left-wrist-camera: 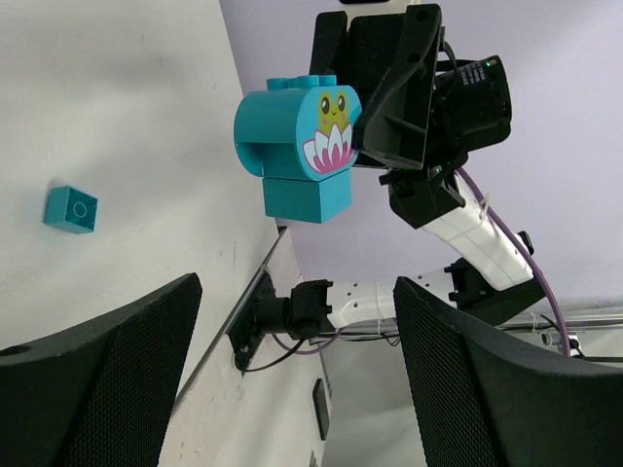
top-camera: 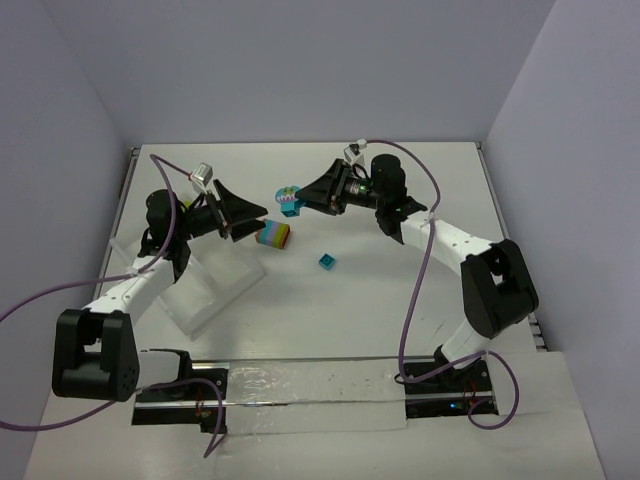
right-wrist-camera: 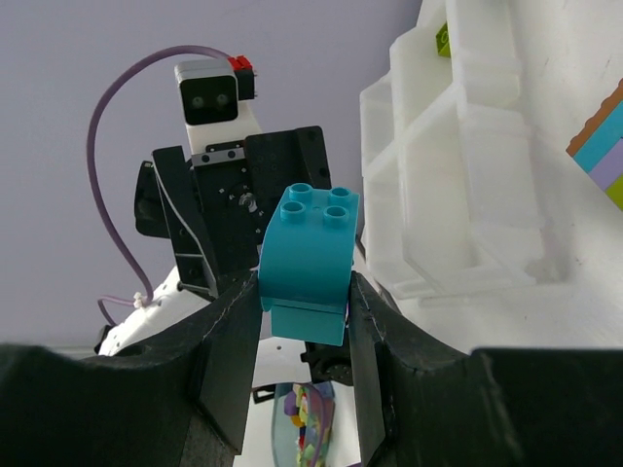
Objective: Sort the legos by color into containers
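White table, pale lavender walls on three sides, even light

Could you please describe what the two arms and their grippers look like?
The left arm and right arm have white links and chunky black joint housings, with purple cables looping along them. The left gripper and right gripper are black and wedge-shaped, with mesh-textured finger pads.

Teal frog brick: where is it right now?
Top view, centre: the teal frog brick is clamped in the right gripper, just beyond the multicoloured stack and right of the open left gripper.
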